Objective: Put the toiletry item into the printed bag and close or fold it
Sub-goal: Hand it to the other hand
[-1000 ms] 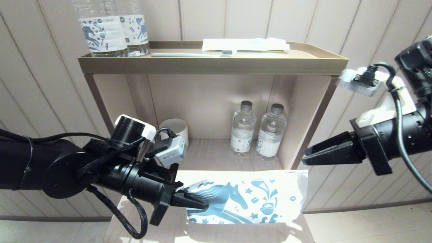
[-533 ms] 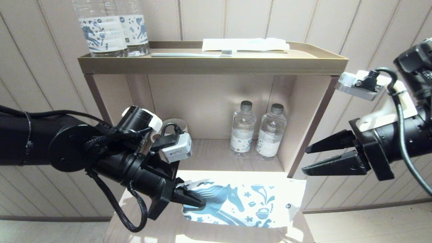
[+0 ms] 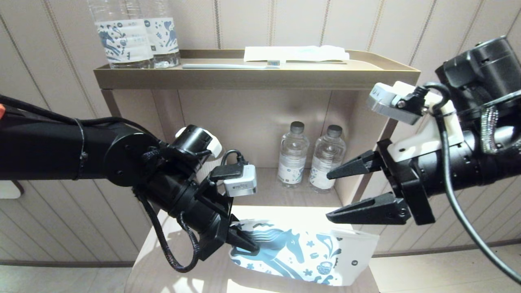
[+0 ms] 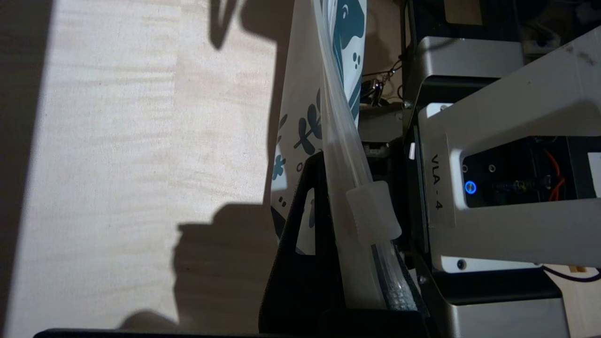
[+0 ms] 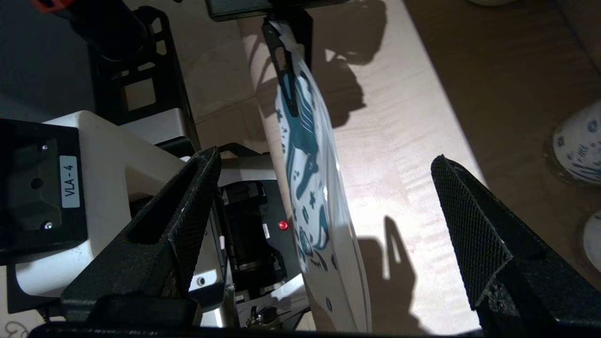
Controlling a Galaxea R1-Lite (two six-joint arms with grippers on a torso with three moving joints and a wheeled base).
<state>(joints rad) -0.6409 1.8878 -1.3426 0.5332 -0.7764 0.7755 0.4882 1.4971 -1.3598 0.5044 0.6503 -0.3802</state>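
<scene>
The setting resembles a hotel guest room amenity station, built around a tan open shelf unit (image 3: 256, 77) standing against a beige panelled wall (image 3: 407, 32). On the unit's top tray lie a toothbrush (image 3: 230, 66) and a white packaged amenity (image 3: 296, 53), with two printed-label water bottles (image 3: 134, 36) beside them. Inside the unit's compartment stand two smaller water bottles (image 3: 311, 158) and a white cup (image 3: 205, 171).

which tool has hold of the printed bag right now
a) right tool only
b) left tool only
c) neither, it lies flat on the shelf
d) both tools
b: the left tool is pinched shut on the end of the printed bag by the horse's mane, while the right tool stands wide open above the bag's far end, touching nothing.
</scene>
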